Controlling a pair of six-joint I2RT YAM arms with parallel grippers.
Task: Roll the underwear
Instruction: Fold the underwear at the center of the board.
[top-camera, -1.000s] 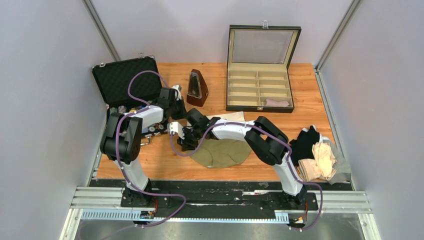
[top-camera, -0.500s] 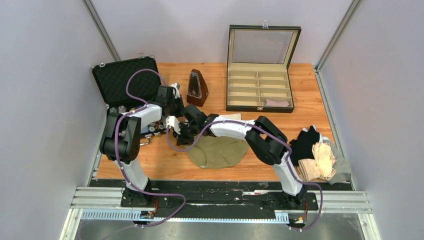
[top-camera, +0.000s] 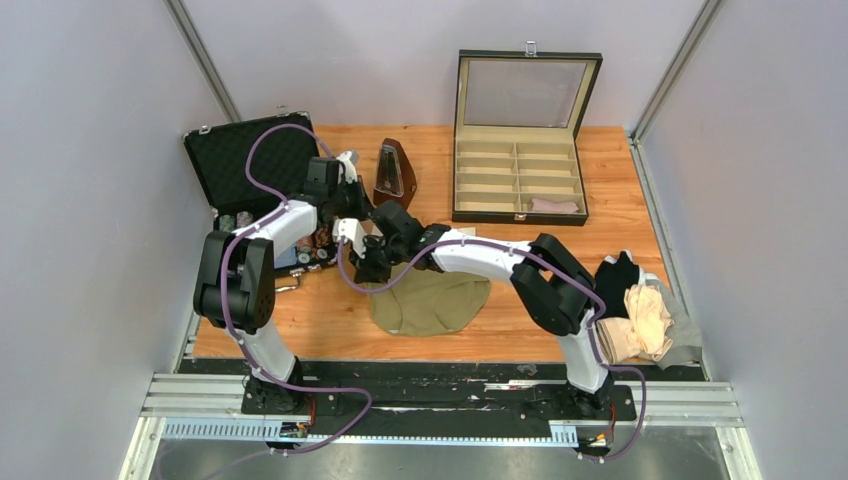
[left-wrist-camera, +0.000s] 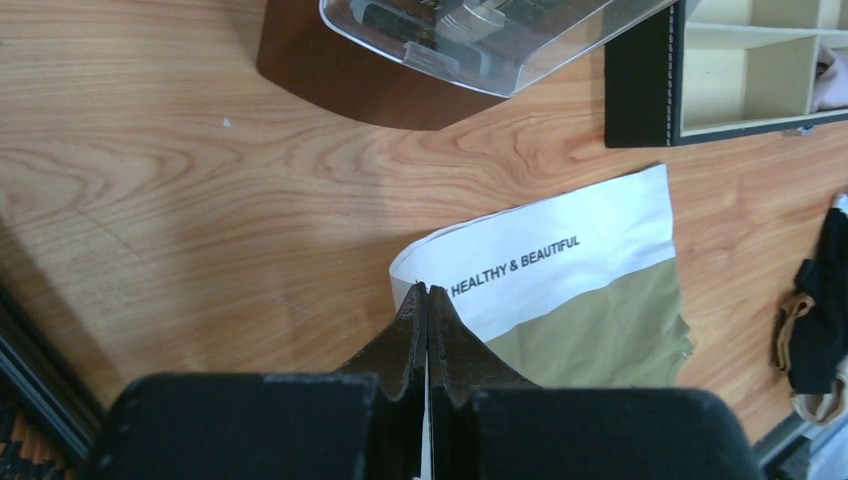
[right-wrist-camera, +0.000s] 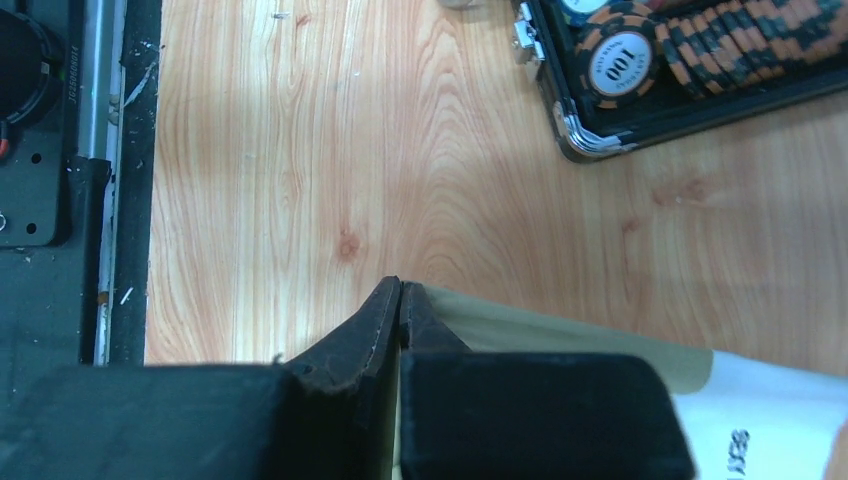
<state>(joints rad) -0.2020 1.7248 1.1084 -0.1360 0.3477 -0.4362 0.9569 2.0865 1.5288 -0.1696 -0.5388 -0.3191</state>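
Note:
The olive-khaki underwear (top-camera: 432, 303) lies spread on the wooden table, its white waistband (left-wrist-camera: 560, 250) printed "HEALTHY & BEAUTIFUL". My left gripper (left-wrist-camera: 427, 290) is shut on the waistband's left corner, with a sliver of white cloth between its fingers. At the cloth's left side edge, my right gripper (right-wrist-camera: 400, 285) is shut on the olive fabric (right-wrist-camera: 560, 330). From above, both grippers meet at the garment's far left corner, the right gripper (top-camera: 369, 272) below the left one (top-camera: 378, 228). More underwear, black (top-camera: 612, 283) and cream-beige (top-camera: 647, 318), is piled at the right edge.
A metronome (top-camera: 395, 176) stands just behind the grippers. An open compartment box (top-camera: 518, 180) sits at the back with a pink item (top-camera: 555, 205) in one cell. An open black case (top-camera: 255, 160) holding poker chips (right-wrist-camera: 690, 50) is at the left. Grey cloth (top-camera: 686, 338) lies under the pile.
The right gripper has shut on the olive cloth. Both arms have moved up, lifting the underwear's left corner with them.

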